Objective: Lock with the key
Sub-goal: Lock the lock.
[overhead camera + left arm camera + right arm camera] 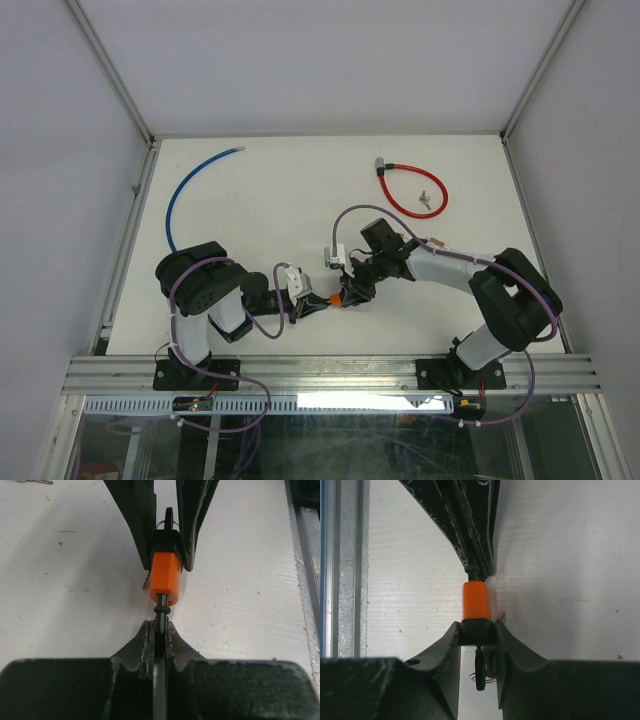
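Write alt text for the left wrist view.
The left end effector, at the bottom, is shut on a thin black pin sticking out of an orange lock. The right end effector, from the top, grips the lock's black end over a white table.

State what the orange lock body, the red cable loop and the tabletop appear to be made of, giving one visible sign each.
Orange lock body: probably moulded plastic; smooth, even colour, rounded edges.
Red cable loop: likely plastic-sheathed cable; bends in a smooth loop; core hidden.
Tabletop: white board, perhaps painted or laminated; fine parallel lines, scuffs.
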Available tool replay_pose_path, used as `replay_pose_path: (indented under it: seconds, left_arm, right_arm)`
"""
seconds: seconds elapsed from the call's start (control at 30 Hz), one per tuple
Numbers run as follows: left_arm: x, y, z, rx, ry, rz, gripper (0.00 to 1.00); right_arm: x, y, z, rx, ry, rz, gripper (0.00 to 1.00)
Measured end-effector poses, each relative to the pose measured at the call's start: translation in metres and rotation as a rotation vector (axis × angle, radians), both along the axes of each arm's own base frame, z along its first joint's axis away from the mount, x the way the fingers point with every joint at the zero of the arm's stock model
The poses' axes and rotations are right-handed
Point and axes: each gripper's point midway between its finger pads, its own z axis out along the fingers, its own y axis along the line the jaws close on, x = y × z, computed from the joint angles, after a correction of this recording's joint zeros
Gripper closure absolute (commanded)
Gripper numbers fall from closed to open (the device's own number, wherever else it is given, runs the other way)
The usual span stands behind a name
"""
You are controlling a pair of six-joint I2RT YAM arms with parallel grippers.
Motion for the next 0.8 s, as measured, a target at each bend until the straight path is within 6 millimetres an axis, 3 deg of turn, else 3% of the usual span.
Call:
replay_pose_path:
  seconds: [0.27, 0.4, 0.5, 0.8]
  left_arm:
    - [0.002, 0.003, 0.001, -0.014, 0.057, 0.023, 0.98]
    - [0.009, 0.007, 0.016, -0.062, 0.1, 0.058, 0.79]
    - [0.016, 0.008, 0.036, -0.118, 0.101, 0.082, 0.55]
    - [0.014, 0.016, 0.094, -0.262, 0.064, 0.117, 0.32]
  right_arm:
    - [0.003, -0.003, -0.006, 0.026, 0.052, 0.001, 1.0]
    - [0.012, -0.003, 0.01, 0.135, 0.09, -0.009, 1.0]
    - [0.019, -0.005, 0.021, 0.192, 0.113, -0.029, 1.0]
    - [0.03, -0.007, 0.047, 0.294, 0.16, -0.07, 1.0]
